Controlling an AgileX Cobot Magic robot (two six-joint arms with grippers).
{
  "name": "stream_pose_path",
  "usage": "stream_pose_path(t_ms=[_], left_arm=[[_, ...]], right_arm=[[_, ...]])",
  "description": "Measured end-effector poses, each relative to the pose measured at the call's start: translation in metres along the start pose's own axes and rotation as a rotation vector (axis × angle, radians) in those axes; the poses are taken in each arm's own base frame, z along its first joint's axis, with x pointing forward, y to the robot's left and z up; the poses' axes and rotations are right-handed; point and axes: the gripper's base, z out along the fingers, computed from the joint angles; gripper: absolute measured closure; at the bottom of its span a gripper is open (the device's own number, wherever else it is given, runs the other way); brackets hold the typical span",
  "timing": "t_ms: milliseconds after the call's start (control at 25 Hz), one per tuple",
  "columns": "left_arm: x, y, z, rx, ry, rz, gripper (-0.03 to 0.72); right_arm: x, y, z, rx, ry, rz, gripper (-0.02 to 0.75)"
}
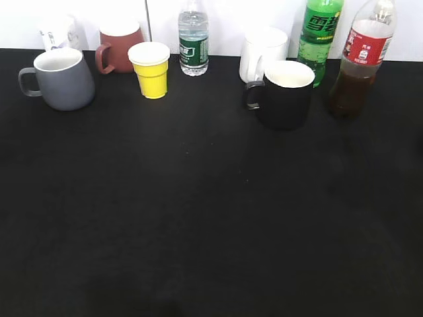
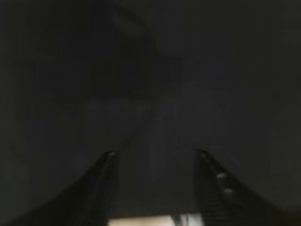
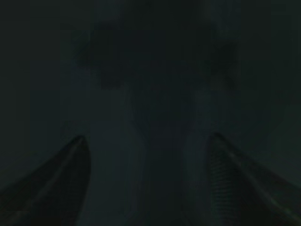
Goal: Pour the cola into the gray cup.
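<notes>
- The left gripper shows only in its wrist view: two dark fingers spread wide apart, nothing between them, dark blurred table below and a pale patch at the bottom edge of the view.
- The right gripper is likewise seen only in its wrist view: fingers wide apart and empty over the same dark surface. That view is very dim.
- Neither gripper appears in the exterior view, so where they sit relative to the cups cannot be told.
- Taking the black mug as landmark, at right of centre on the black table: the cola stands just to its right, apart from it, near the table's right edge.
- The cola is upright, its long axis vertical, neck pointing up and out of the top of the view; the cap is not visible. The red label faces the camera, and the dark liquid fills only the lower part, below the label.
- The gray cup is far left of the black mug, well apart, near the left edge. It stands upright, mouth up, white inside, loop handle pointing left.
- Just behind and right of the black mug is a green bottle; just behind and left, a white mug.
- Left of the black mug, in the back row: a water bottle, then a yellow cup, then a red mug near the gray cup.
</notes>
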Motion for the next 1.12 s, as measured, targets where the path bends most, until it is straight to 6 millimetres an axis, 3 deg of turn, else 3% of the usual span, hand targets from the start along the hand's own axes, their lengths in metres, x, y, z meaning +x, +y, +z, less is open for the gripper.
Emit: stream_pose_path(t_ms=[80,120,200,280,360,520,880,1040,1120], left_arm=[[0.039,-0.003,-0.034,0.031,-0.243,0.000,0.183],[0.066,-0.004,-0.041,0.052,-0.369,-0.005,0.179],[0.108,-0.007,-0.034,0.096,-0.486,-0.016,0.178],[0.142,-0.007,-0.037,0.092,-0.632,0.002,0.178],[0.162,-0.003,-0.038,0.042,-0.713,0.025,0.178],[0.167,0.001,-0.032,-0.008,-0.697,0.034,0.176],[0.167,0.001,-0.032,-0.009,-0.697,0.034,0.176],[0.170,0.001,-0.033,-0.012,-0.712,0.030,0.224],[0.172,0.001,-0.034,-0.036,-0.731,0.000,0.260]], right_arm=[[0.035,0.003,-0.060,-0.021,-0.285,-0.006,0.157],[0.061,0.003,-0.078,-0.028,-0.415,-0.002,0.158],[0.112,0.002,-0.085,-0.037,-0.548,-0.001,0.160],[0.158,0.000,-0.073,-0.041,-0.581,-0.005,0.160],[0.183,-0.002,-0.065,-0.042,-0.593,-0.007,0.160],[0.193,-0.003,-0.054,-0.036,-0.499,0.005,0.160],[0.193,-0.003,-0.053,-0.035,-0.497,0.010,0.162],[0.193,-0.004,-0.053,-0.021,-0.504,0.026,0.162],[0.197,-0.006,-0.056,0.061,-0.545,0.119,0.162]])
